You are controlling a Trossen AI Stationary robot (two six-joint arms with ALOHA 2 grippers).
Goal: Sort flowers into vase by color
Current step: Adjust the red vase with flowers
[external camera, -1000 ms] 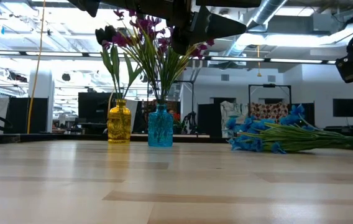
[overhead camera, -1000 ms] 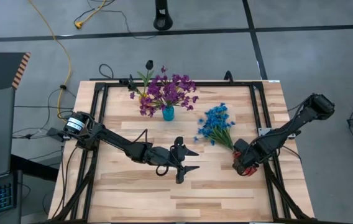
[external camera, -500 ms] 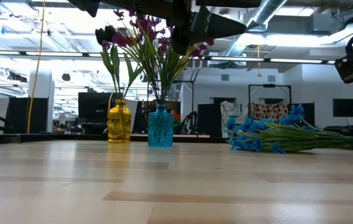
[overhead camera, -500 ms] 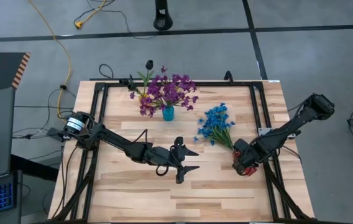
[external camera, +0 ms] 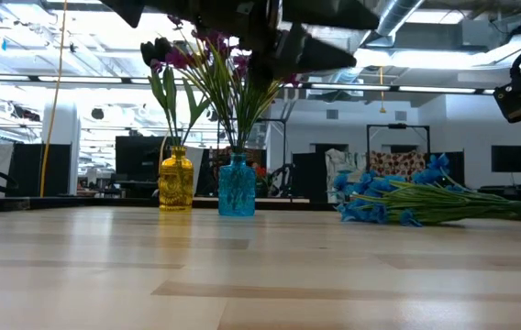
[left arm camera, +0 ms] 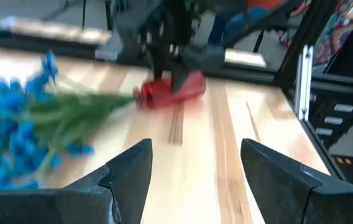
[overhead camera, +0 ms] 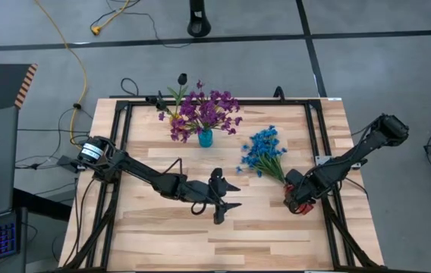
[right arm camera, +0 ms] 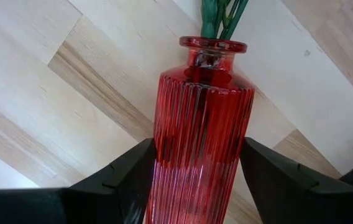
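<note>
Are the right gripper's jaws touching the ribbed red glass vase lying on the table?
Touching: in the right wrist view both jaws of the right gripper press against the ribbed red glass vase.

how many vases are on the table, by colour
yellow vase: 1
blue vase: 1
red vase, lying on its side with the blue flowers' stems in it: 1
total: 3

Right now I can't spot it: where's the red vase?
High view: red vase lies at the table's right, between the right end effector's fingers, blue flowers in it.
</note>
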